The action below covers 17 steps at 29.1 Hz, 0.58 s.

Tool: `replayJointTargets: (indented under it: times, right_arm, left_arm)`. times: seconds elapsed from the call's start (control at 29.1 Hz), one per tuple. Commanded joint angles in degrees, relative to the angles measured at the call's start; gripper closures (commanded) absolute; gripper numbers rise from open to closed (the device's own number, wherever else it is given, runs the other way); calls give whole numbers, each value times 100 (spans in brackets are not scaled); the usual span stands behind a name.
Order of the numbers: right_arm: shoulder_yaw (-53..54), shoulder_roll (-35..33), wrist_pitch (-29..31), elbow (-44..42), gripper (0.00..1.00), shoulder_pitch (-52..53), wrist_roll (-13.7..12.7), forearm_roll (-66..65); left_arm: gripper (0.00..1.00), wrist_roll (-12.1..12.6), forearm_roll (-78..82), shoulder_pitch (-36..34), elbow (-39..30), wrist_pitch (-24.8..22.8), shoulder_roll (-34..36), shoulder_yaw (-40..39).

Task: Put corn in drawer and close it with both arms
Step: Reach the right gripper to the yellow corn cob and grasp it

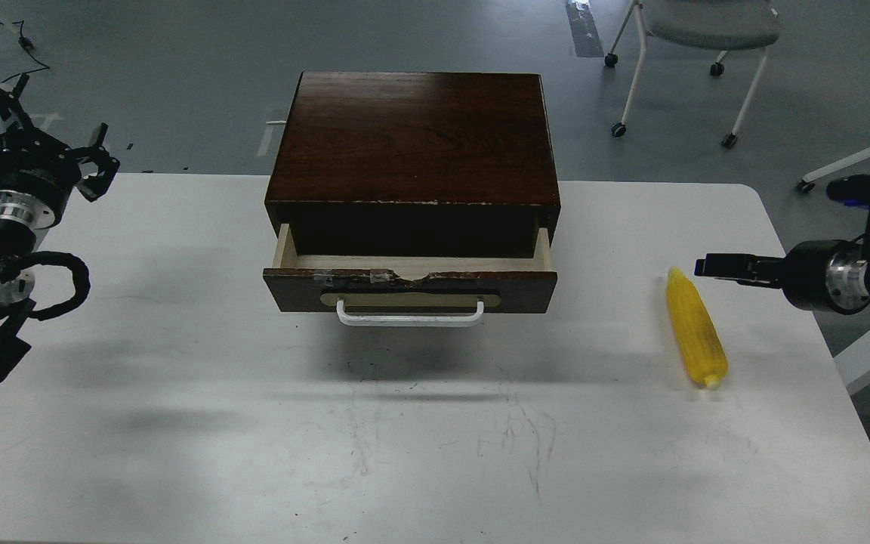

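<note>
The yellow corn (696, 329) lies on the white table at the right, its long axis pointing away from me. The dark brown drawer (409, 289) with a white bar handle (409, 314) stands partly pulled out of a dark wooden cabinet (415, 136); what shows of its pale inside holds nothing. My right gripper (711, 267) points left, just right of the corn's far tip and apart from it; its fingers cannot be told apart. My left gripper (95, 162) is at the table's far left edge, fingers spread, holding nothing.
The white table (405, 438) carries only the cabinet and the corn. Its right edge runs beneath the right arm. A wheeled chair (695, 45) stands on the floor beyond the table, back right.
</note>
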Motion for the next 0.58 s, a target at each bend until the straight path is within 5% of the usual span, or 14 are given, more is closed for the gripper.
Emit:
replayJointTargets:
  times: [0.0, 0.24, 0.31, 0.34, 0.55]
  right_arm:
    - [-139, 321, 0, -324, 3, -27, 8, -23]
    - [-604, 577, -88, -518, 20, -36, 8, -40]
    - [-710, 656, -132, -571, 40, -45, 8, -40]
    - [-745, 700, -132, -554, 60, -54, 17, -49]
    - [-754, 604, -141, -527, 90, -27, 17, -49]
  left_arm:
    - [2, 5, 0, -30, 190, 0, 1, -7]
    - [2, 5, 0, -3, 190, 0, 19, 1]
    - [2, 14, 9, 14, 198, 0, 28, 10]
    - [2, 5, 0, 23, 198, 0, 28, 2]
    - [2, 5, 0, 23, 198, 0, 28, 10]
